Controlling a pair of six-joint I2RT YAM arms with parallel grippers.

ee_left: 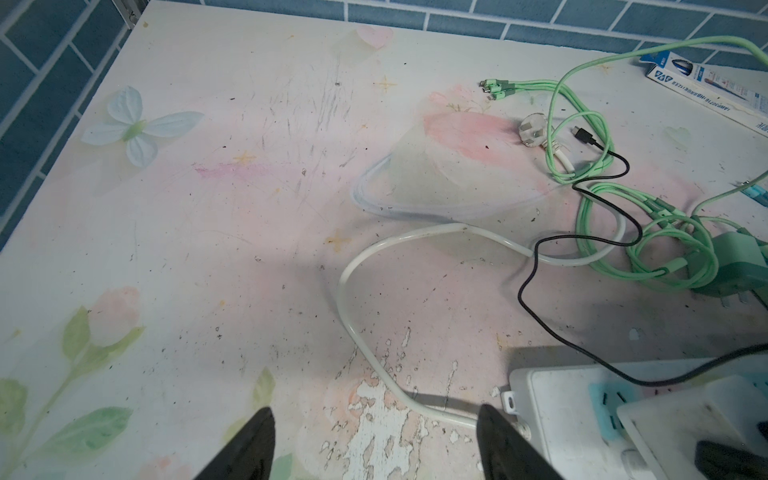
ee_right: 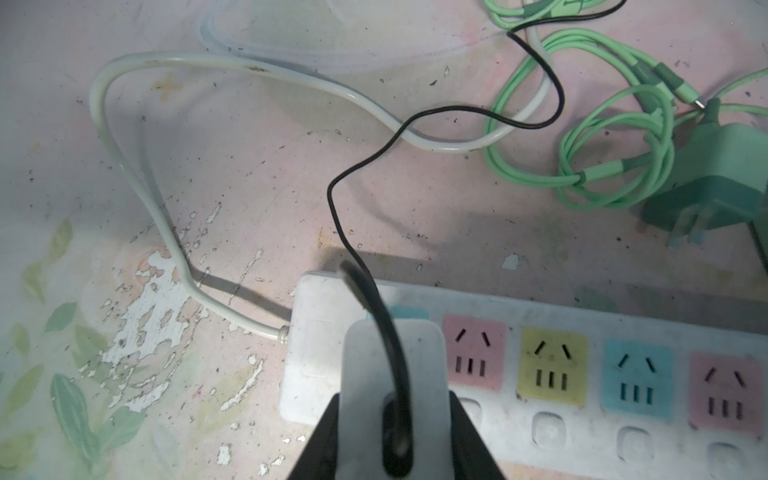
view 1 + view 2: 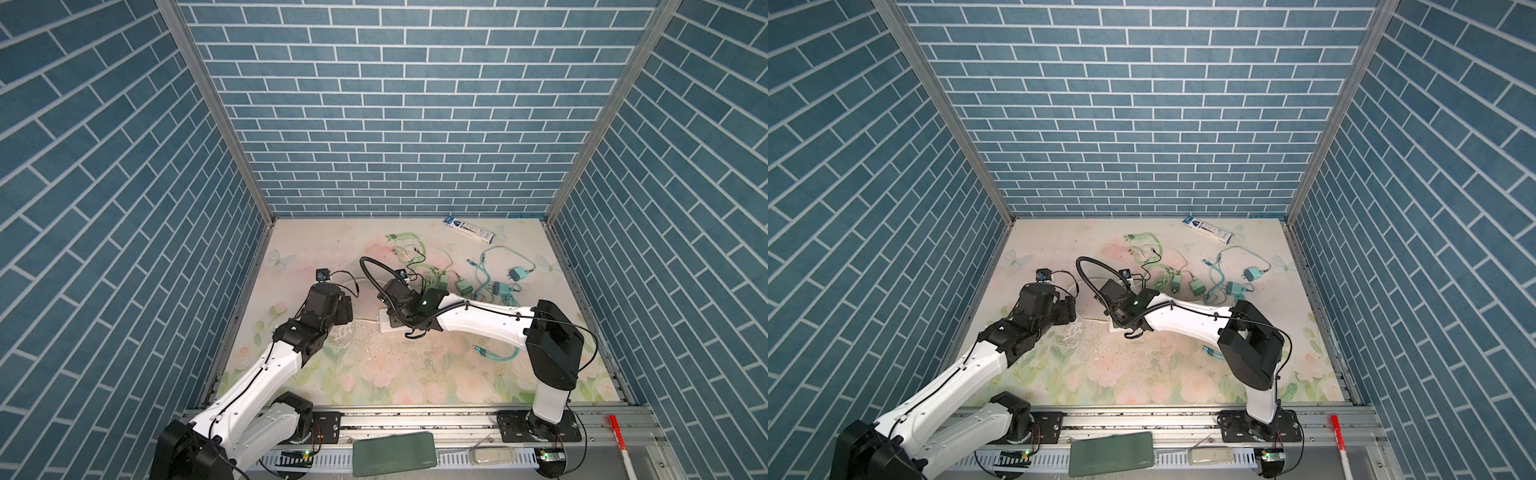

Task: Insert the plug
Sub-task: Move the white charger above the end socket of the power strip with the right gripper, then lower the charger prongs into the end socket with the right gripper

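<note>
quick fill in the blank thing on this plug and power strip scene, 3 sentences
The right gripper is shut on a white plug that trails a ____ cable.
On the power strip, the nearest uncovered socket beside the plug is coloured ____.
The left gripper holds nothing, and its jaws are ____.

Missing words: black; pink; open
</note>
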